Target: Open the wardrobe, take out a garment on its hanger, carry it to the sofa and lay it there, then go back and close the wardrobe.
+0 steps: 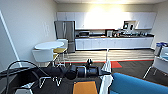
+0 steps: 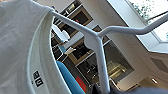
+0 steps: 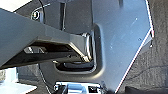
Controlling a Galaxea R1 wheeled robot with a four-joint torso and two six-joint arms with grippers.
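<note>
My left arm reaches in from the left across the head view. Its gripper (image 1: 106, 71) is shut on the hanger (image 1: 107, 56), whose thin white stem rises above the fingers. The garment (image 1: 106, 82), a white T-shirt, hangs below the gripper, right beside the near left end of the blue sofa (image 1: 136, 85). In the left wrist view the white hanger (image 2: 98, 37) sits inside the T-shirt's round neck (image 2: 22, 50). The blue sofa (image 2: 68, 80) shows behind them.
A round white table (image 1: 48, 45) with white chairs (image 1: 43, 55) and a yellow seat (image 1: 60, 50) stands to the left. Another white chair (image 1: 160, 63) is on the right. A fridge (image 1: 65, 30) and a kitchen counter (image 1: 112, 42) line the far wall. An orange panel (image 1: 85, 88) lies just below my arm.
</note>
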